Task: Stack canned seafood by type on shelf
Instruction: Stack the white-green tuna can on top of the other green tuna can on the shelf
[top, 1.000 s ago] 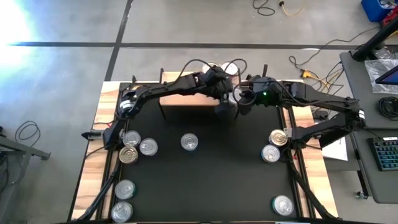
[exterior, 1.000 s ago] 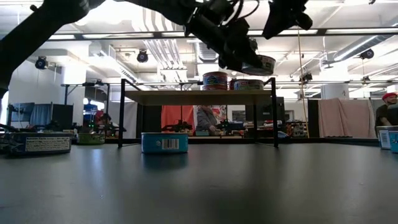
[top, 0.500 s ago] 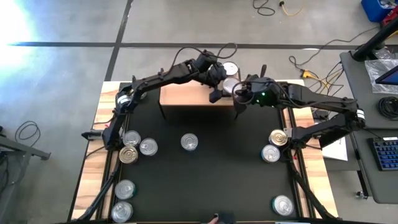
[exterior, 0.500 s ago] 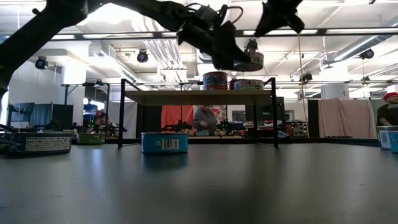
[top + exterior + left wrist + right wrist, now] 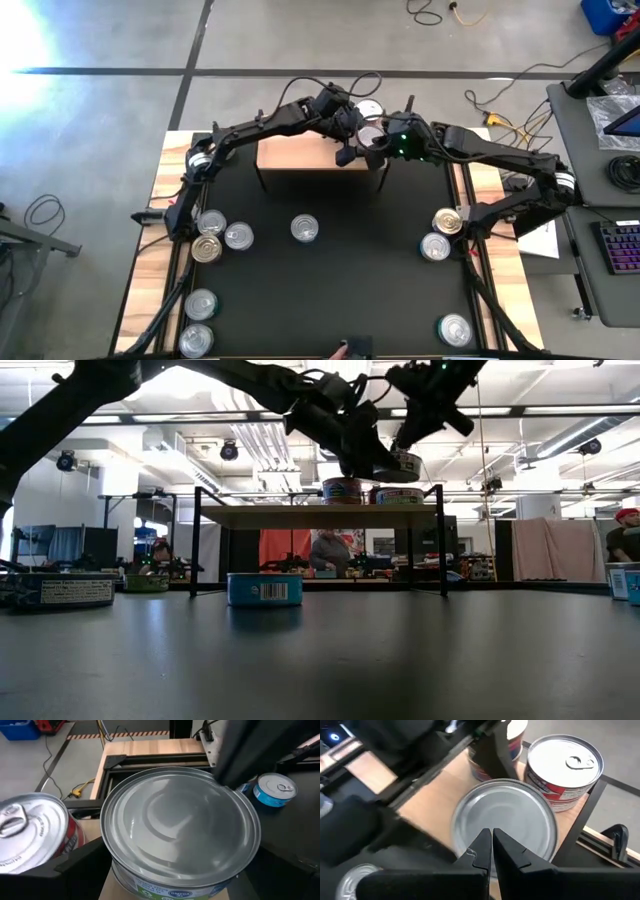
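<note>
While a flat round tin (image 5: 180, 827) with a smooth silver face is being gripped across its sides by the widely spread left pincer (image 5: 357, 143), it is being held above the right end of the light-wood shelf (image 5: 295, 153), beside red-labelled tins (image 5: 565, 762); the closed, empty right pincer (image 5: 491, 847) is being poised just over it.

The shelf (image 5: 300, 152), a light-wood board on thin black legs, stands on the black mat (image 5: 330, 280) under both grippers. Several tins (image 5: 345, 490) rest on the board, just below the left gripper (image 5: 350, 140). On the mat, well apart from the grippers, lie nine more tins; one (image 5: 305, 228) lies alone in the middle.
</note>
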Robot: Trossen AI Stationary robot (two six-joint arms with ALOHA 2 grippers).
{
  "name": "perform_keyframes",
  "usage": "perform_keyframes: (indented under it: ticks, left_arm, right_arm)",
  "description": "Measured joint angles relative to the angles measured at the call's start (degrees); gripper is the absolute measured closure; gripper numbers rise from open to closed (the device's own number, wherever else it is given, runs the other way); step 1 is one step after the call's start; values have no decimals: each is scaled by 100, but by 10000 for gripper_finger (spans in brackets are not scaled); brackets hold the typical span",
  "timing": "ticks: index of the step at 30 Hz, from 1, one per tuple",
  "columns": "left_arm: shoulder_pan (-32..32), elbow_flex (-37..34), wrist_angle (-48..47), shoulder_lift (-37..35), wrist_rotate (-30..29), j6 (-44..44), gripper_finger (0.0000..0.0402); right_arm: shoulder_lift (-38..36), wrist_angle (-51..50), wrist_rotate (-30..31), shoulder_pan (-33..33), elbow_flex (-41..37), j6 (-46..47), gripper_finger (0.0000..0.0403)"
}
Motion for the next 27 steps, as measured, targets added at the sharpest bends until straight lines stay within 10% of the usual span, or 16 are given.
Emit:
perform_keyframes:
  ticks: [27]
  left_arm:
    - [-943, 494, -517, 62, -2723, -1523, 17]
  right_arm:
    - [-324, 34, -2, -128, -170, -1222, 394]
